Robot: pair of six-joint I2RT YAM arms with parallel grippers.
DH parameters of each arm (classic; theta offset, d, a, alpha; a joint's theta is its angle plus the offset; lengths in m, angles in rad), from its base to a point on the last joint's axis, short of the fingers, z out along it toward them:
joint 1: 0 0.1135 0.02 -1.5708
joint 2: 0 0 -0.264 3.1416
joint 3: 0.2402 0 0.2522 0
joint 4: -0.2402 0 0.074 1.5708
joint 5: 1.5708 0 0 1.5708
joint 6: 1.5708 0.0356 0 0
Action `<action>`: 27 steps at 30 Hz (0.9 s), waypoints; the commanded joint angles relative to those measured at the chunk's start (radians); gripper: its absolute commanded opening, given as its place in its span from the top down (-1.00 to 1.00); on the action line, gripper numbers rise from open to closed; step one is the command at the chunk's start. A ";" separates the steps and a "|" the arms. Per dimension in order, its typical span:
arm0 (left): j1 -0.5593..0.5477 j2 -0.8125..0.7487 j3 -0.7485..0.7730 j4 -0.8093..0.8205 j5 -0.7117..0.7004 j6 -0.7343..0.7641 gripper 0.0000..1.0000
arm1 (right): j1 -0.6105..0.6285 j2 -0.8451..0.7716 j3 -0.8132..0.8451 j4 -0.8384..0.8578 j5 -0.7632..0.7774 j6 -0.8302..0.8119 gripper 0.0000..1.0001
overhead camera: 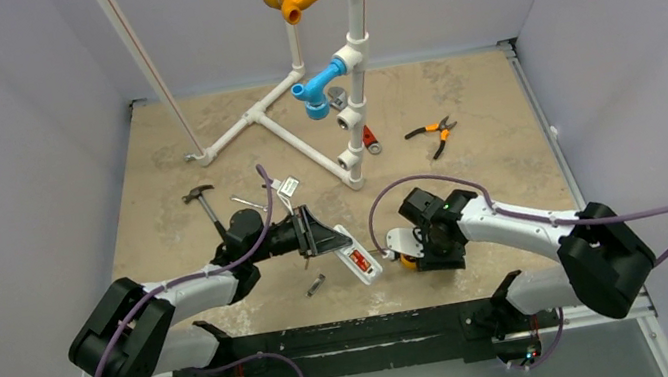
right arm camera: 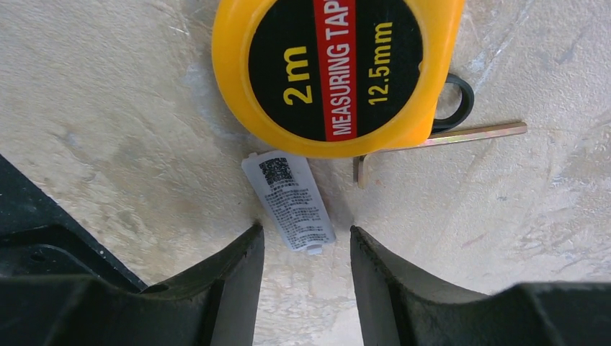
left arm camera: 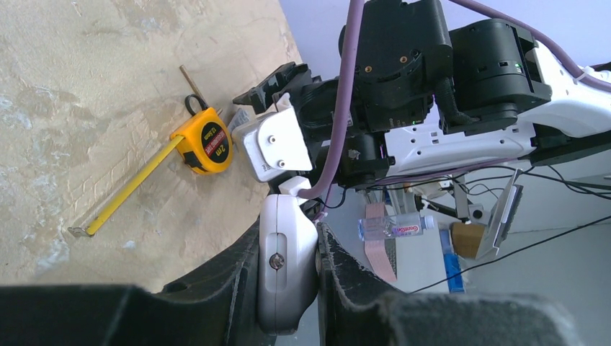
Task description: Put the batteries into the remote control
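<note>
The left claw (left arm camera: pixel 288 285) is clamping the white remote control (left arm camera: pixel 286 238) near the table's (overhead camera: pixel 462 128) near edge, midway along it, with red batteries (overhead camera: pixel 358 259) showing in its bay. Close beside it, the right claw (right arm camera: pixel 306 241), jaws parted, is straddling a labelled white cover (right arm camera: pixel 288 202) next to the yellow tape measure (right arm camera: pixel 331 72).

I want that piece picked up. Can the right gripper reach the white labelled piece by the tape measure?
Probably yes: the right gripper is open, straddling the near end of the white labelled piece; nothing covers it, the tape measure only crowds its far end.
</note>
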 commanded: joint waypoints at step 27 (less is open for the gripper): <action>0.005 -0.017 0.020 0.042 0.015 -0.011 1.00 | 0.007 -0.078 0.017 0.013 -0.070 0.035 0.50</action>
